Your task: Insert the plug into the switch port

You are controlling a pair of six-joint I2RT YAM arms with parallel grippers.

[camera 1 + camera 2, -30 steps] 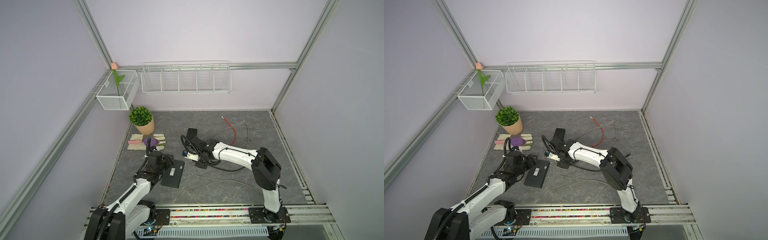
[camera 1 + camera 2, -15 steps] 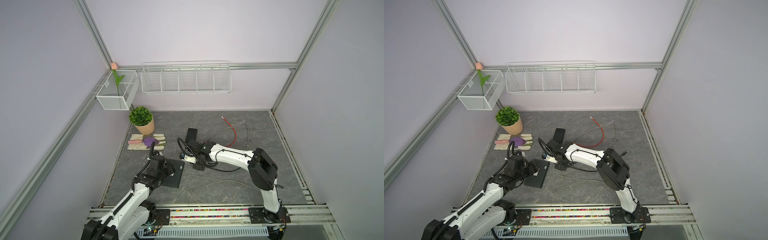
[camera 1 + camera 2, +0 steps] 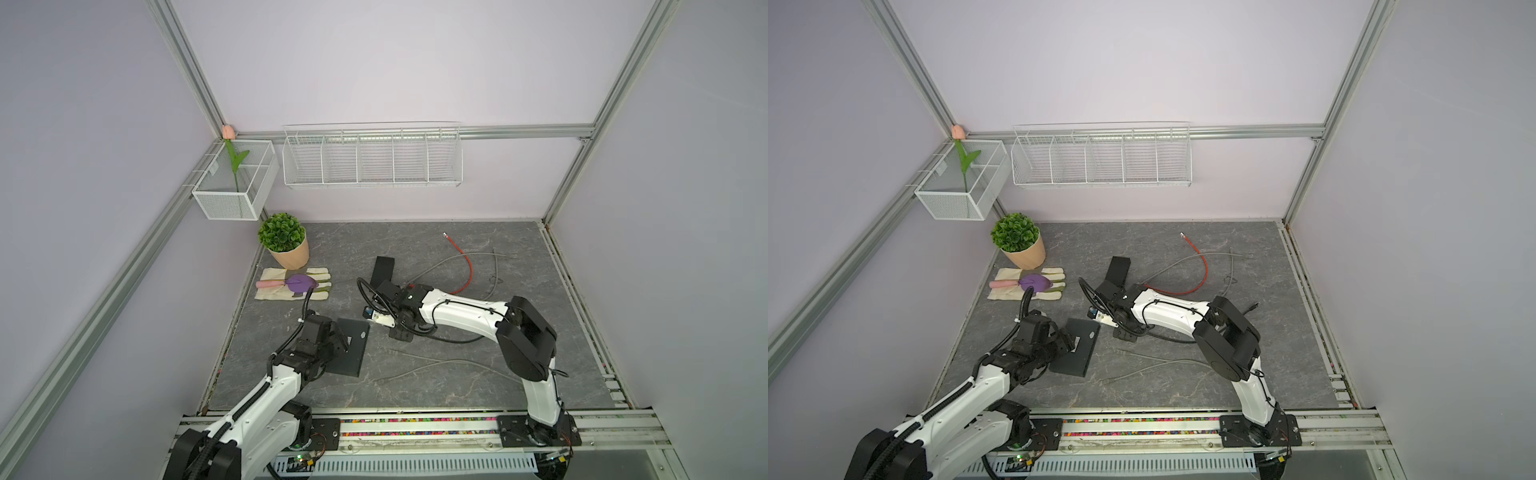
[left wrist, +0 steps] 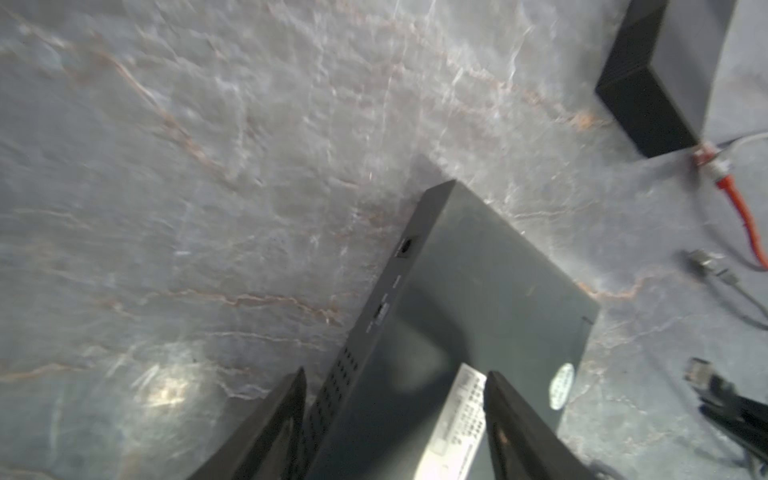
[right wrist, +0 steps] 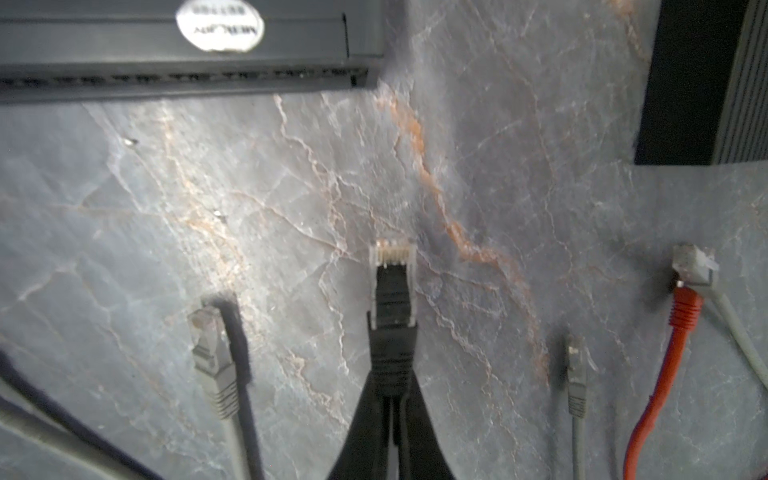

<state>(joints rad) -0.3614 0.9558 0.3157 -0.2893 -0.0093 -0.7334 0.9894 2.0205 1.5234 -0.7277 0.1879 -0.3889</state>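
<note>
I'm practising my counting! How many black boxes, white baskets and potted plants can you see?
Black boxes: 2
White baskets: 2
Potted plants: 1
Total: 5

- The tabletop (image 5: 291,187) is grey with a stone pattern, veined in white and rusty orange.
- The switch (image 4: 478,291) is dark charcoal. It carries a round white sticker and a white label with dark print.
- The plug (image 5: 392,286) is clear plastic with gold contacts and a black boot.
- One cable (image 5: 665,374) is red with a clear plug. The loose cable (image 5: 216,374) is grey.
- The second box (image 3: 382,268) is black.
- The potted plant (image 3: 281,230) has green leaves in a peach pot.
- The gloves (image 3: 274,276) are cream. The trowel (image 3: 300,283) has a purple blade and a pink handle.
- The tulip (image 3: 228,131) is pink with a green stem.
- The wire rack (image 3: 372,158) and the mesh basket (image 3: 226,203) are white.
- The walls (image 3: 374,62) are pale lilac.
</note>
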